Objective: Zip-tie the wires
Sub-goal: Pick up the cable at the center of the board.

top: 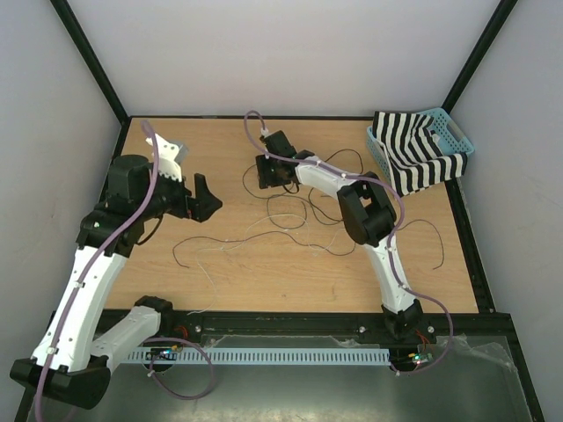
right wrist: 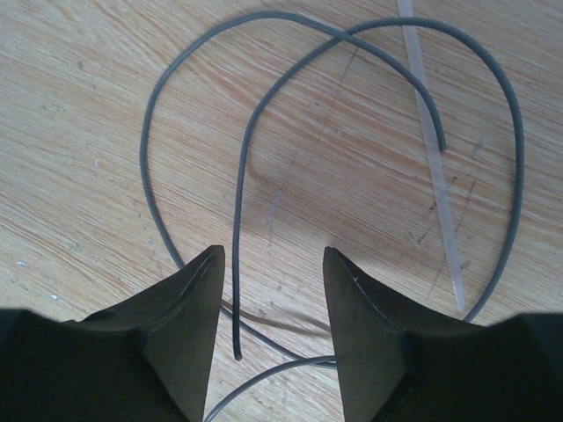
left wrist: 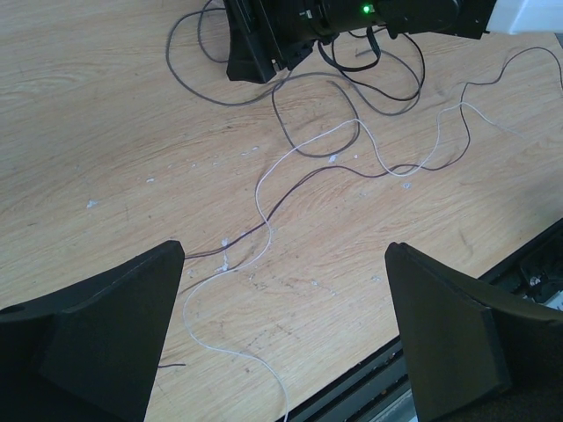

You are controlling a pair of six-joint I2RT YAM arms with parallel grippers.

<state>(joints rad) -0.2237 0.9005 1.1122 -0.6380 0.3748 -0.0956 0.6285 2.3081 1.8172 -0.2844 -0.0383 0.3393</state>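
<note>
**Wires loose on table, ungripped**

Thin, curling black and pale wires (right wrist: pixel 238 220) lie sprawled over the middle of the wood-grain table (top: pixel 220 281). Right jaws, partly apart, straddle one grey strand's end, unclamped. Left jaws gape wide, holding nothing.

Soft, even light fills the enclosure, and the pale walls wash nearly white in the top view. Shadows on the desk (top: pixel 290 281) are faint and sit close under the arms, and the wood shows no hard glare. In the right wrist view the wires (right wrist: pixel 238 264) are sharp, with a thin, soft shadow beside them, while the right fingers (right wrist: pixel 180 338) read as dark, slightly soft shapes. The left fingers (left wrist: pixel 97 338) are likewise underexposed at the lower corners.
</note>
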